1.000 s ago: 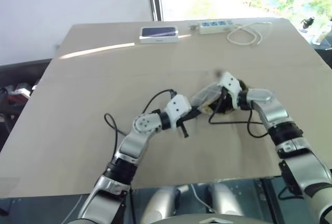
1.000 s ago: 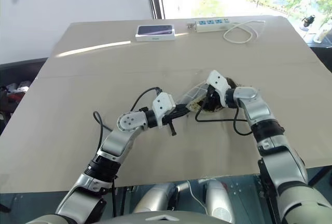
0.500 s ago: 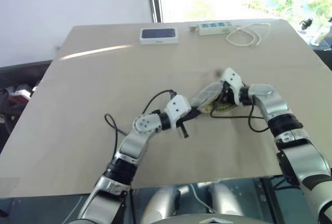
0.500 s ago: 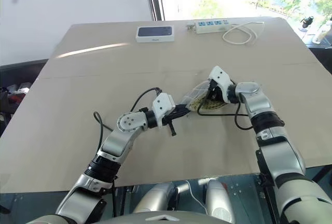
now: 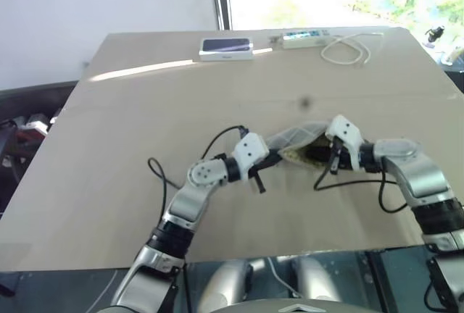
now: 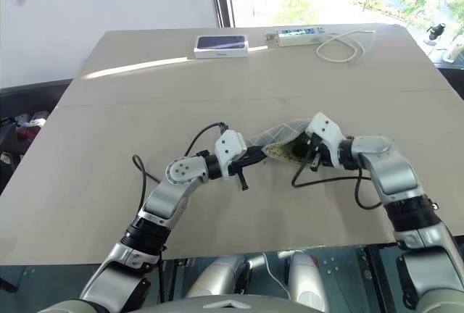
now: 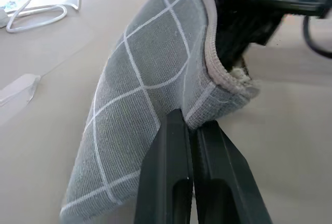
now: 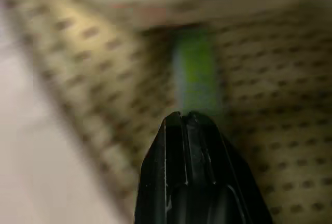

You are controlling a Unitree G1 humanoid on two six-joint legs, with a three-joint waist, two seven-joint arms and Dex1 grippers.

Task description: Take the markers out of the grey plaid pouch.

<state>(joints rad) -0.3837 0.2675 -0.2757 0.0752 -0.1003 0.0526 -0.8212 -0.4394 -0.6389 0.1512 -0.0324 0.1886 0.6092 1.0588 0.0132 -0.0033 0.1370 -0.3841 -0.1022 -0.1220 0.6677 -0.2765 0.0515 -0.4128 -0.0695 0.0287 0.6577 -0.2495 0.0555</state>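
Here, left gripper (image 7: 193, 130) pinching the pouch's (image 7: 150, 94) near edge at mid-table, pouch mouth lifted open toward the right, right gripper (image 8: 185, 123) pressed together at that mouth, tips against a green marker (image 8: 196, 71) inside, box (image 5: 226, 48) and cable (image 5: 349, 48) far.

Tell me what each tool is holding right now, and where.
Left tool pinches the grey plaid pouch at its mouth edge. Right tool is shut on nothing, tips at the green marker's end.
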